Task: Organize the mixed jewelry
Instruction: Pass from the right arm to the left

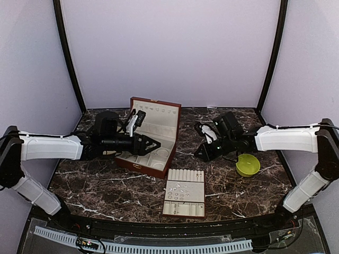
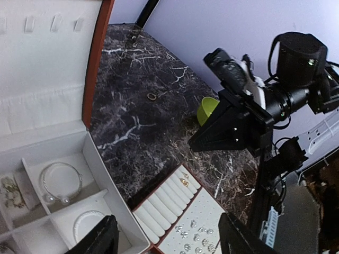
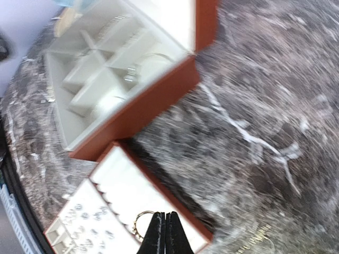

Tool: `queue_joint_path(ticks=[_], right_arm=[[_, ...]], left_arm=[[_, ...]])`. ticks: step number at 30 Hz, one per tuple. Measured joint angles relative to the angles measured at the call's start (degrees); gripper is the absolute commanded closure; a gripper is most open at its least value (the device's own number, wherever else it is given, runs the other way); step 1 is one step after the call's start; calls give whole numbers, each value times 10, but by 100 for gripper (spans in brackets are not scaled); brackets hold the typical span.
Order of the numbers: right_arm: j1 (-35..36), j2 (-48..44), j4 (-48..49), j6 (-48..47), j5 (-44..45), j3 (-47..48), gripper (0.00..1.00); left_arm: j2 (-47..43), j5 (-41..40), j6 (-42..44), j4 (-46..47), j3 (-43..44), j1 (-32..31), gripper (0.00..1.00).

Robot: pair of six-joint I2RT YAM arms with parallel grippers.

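My right gripper is shut on a small thin ring, held just above the cream slotted ring tray. From above, that gripper hangs between the box and the green bowl. My left gripper stands open with nothing between its fingers, over the front corner of the reddish-brown box. A hoop bracelet lies in one cream compartment and a second hoop in the one beside it. Several studs sit on the tray's flat half, and a loose ring lies on the marble.
The box lid stands upright at the back. A green bowl sits right of the right gripper. The ring tray lies near the front edge of the marble table. Pale lavender walls enclose the table.
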Motion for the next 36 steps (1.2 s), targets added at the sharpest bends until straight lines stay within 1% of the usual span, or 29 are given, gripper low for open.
queue_joint_path(ticks=[2, 5, 11, 13, 19, 21, 26, 36], right_arm=[[20, -10, 22, -5, -10, -4, 100], [42, -19, 51, -19, -14, -3, 100], [77, -20, 70, -54, -14, 9, 100], [88, -19, 70, -68, -12, 22, 100], [111, -14, 70, -101, -8, 56, 100], [115, -10, 69, -110, -5, 65, 100], [122, 1, 64, -127, -2, 76, 100], [126, 6, 54, -141, 6, 80, 100]], left_arm=[[23, 16, -60, 16, 0, -2, 33], [39, 39, -129, 29, 3, -3, 33], [59, 85, -221, 50, 21, -5, 34], [71, 103, -247, 59, 24, -6, 36], [111, 139, -284, 62, 37, -6, 50], [120, 149, -292, 61, 43, -6, 53], [126, 168, -303, 64, 49, -7, 55], [143, 193, -329, 95, 50, -8, 67]])
